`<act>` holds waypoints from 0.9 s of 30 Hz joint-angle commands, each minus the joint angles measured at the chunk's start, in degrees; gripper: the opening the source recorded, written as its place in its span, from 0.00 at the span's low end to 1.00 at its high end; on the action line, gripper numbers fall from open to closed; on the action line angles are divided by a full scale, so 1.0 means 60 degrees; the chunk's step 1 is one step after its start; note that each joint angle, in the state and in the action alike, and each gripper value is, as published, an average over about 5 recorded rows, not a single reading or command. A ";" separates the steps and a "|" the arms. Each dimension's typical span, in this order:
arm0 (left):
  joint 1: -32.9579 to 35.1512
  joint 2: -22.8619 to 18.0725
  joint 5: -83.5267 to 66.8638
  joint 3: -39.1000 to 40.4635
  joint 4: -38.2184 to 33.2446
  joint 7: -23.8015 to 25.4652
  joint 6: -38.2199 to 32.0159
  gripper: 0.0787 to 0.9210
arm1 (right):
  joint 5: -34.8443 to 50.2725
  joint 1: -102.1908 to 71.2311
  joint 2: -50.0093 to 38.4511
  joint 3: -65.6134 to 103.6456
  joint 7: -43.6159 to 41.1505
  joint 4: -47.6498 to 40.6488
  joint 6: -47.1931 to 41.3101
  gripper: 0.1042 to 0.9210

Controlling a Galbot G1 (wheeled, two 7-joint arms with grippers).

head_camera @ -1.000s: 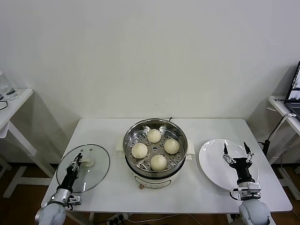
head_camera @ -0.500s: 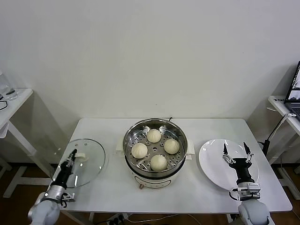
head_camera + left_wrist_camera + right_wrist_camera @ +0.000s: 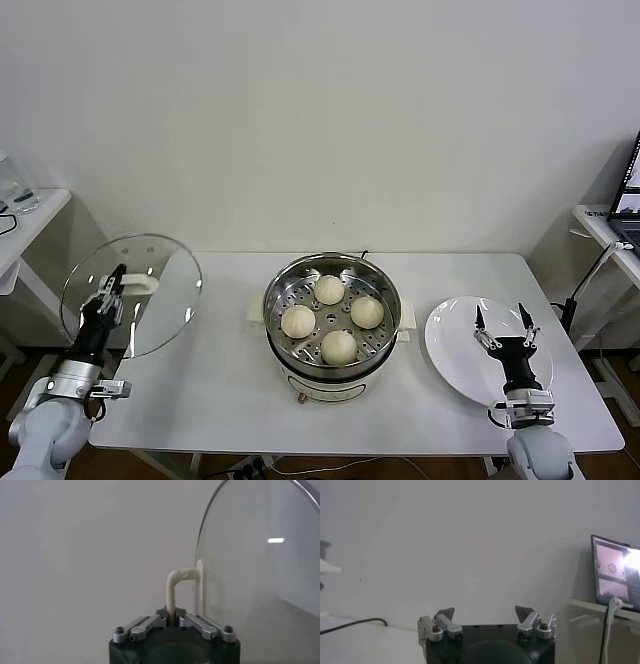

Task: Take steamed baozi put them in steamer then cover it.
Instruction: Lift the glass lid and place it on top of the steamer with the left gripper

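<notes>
Cover [image 3: 135, 292] pinched roughly level by left tool [image 3: 108, 283], steamer [image 3: 332, 313] unobstructed, right tool [image 3: 500, 322] spread over plate [image 3: 455, 350]

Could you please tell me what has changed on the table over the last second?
The left gripper, shut on the handle of the cover, has lifted the cover off the table and kept it roughly level, out past the table's left edge. The four baozi stay in the steamer, and the right gripper waits open over the white plate as before.
</notes>
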 commanded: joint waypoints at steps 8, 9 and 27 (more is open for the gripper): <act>-0.1047 -0.0893 0.0329 0.6085 -0.4390 0.3059 0.4358 0.13 | 0.0008 -0.0029 0.0061 0.0144 -0.0062 -0.0240 0.0148 0.88; -0.1192 -0.1039 0.0441 0.6375 -0.4271 0.3243 0.4586 0.13 | 0.0004 -0.0021 0.0071 0.0145 -0.0067 -0.0268 0.0162 0.88; -0.2443 -0.2410 0.1344 0.8208 -0.2581 0.5357 0.6429 0.13 | -0.0192 0.0282 0.0357 0.0045 -0.0161 -0.0920 0.0378 0.88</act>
